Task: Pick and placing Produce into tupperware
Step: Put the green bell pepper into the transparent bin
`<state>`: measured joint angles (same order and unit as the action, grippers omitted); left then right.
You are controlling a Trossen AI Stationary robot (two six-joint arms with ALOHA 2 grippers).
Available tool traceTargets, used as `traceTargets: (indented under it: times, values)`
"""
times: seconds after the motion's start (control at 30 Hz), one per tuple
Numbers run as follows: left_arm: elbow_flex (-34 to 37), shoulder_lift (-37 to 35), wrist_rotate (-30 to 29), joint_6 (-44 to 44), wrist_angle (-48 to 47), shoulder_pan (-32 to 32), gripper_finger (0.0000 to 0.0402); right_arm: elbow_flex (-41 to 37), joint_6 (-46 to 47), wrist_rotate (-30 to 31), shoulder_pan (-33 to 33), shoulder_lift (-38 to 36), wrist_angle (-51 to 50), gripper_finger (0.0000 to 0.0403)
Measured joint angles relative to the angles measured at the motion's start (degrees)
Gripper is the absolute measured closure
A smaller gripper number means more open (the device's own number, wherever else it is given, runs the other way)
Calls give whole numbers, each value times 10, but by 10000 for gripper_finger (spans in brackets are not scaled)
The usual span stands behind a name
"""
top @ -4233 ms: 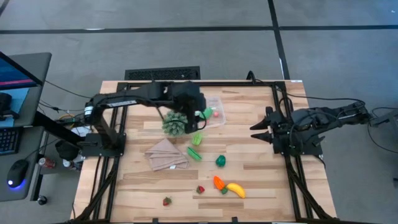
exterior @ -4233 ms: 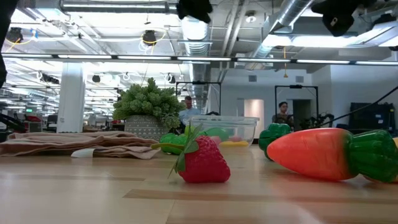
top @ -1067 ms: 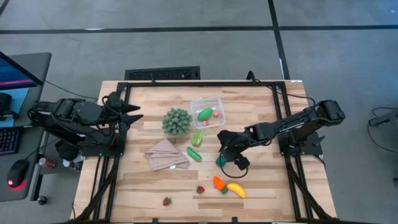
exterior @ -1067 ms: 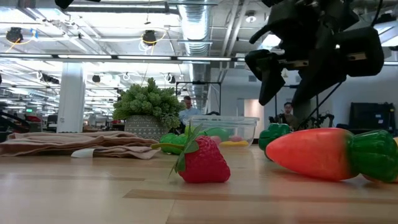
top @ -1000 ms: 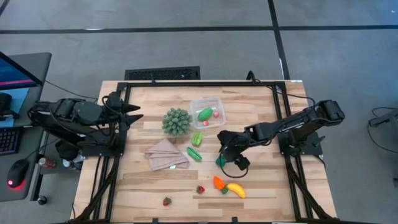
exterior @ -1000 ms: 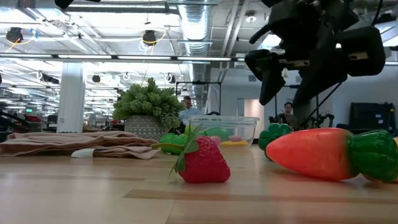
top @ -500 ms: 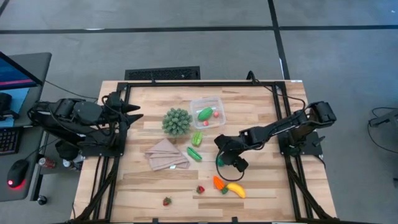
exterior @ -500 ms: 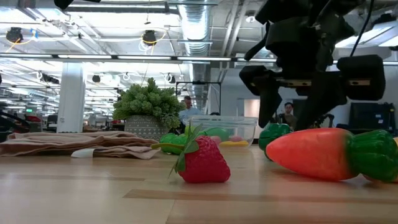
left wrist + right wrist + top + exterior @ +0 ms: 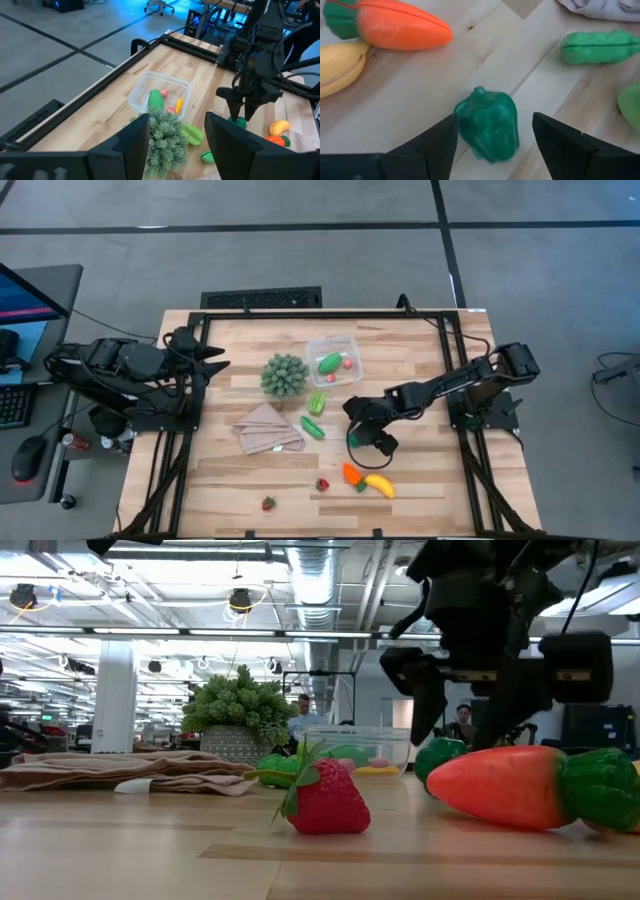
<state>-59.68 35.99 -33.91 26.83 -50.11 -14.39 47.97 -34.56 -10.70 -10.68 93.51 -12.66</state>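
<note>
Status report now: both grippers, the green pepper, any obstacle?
Right gripper open, straddling green pepper, not gripped yet. Left gripper parked at left table edge. Tupperware already holds some produce. Nothing blocks the pepper.

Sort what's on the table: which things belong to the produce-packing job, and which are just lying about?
Job: tupperware already holding some produce; green pepper between the open right gripper fingers; carrot; banana; two green pods; two strawberries.

Lying about: potted green plant; tan cloth.
</note>
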Motion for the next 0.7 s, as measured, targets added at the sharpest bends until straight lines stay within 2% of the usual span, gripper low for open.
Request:
traceTargets:
  times: [0.23, 0.5, 0.7]
  values:
    - [0, 0, -9, 4, 0, 0, 221, 21, 4, 0, -2, 48, -1, 153]
    - [0, 0, -10, 8, -3, 0, 221, 40, 22, -3, 7, 70, -5, 154]
    - [0, 0, -10, 9, -4, 0, 221, 39, 101, -7, 17, 82, -28, 154]
